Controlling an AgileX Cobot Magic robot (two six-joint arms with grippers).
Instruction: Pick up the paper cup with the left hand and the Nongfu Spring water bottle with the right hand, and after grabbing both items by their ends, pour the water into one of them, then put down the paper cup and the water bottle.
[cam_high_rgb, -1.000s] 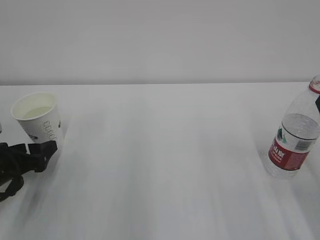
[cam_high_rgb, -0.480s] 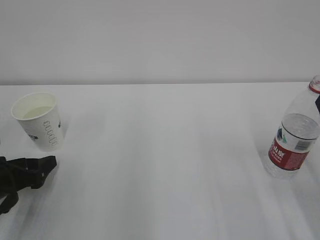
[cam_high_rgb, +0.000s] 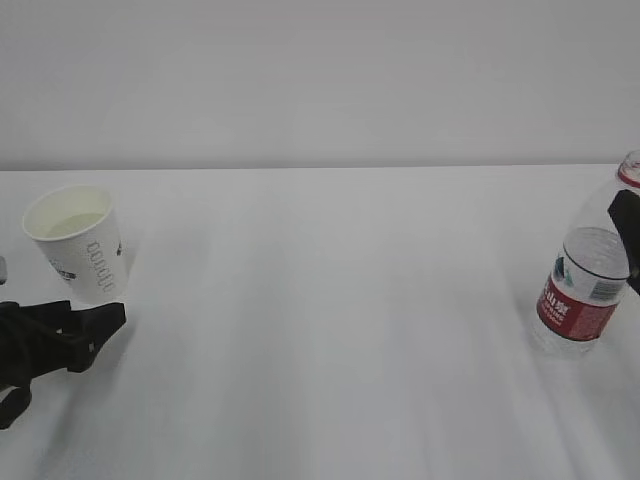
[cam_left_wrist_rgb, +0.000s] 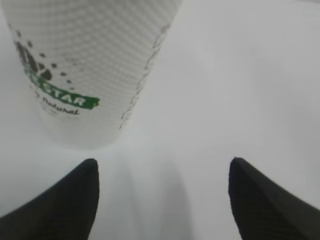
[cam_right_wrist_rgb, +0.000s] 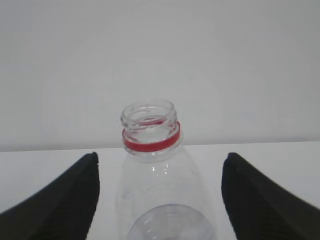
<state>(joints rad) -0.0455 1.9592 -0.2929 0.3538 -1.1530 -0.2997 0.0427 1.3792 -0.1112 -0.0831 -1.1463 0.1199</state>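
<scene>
Paper cup (cam_high_rgb: 78, 243) at left and Nongfu Spring water bottle (cam_high_rgb: 592, 270) at right stand released, each before a wide-open, empty gripper, left (cam_left_wrist_rgb: 162, 192) and right (cam_right_wrist_rgb: 160, 187).

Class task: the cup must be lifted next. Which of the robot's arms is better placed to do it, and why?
Left. The left gripper is open right at the base of the paper cup. The right gripper is across the table, open around the water bottle.

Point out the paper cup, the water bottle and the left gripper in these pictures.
paper cup (cam_high_rgb: 82, 250), exterior view, on its side wall by the grey lettering.
water bottle (cam_high_rgb: 583, 295), exterior view, on its red label.
left gripper (cam_left_wrist_rgb: 162, 192), left wrist view, midway between its two black fingertips.
</scene>
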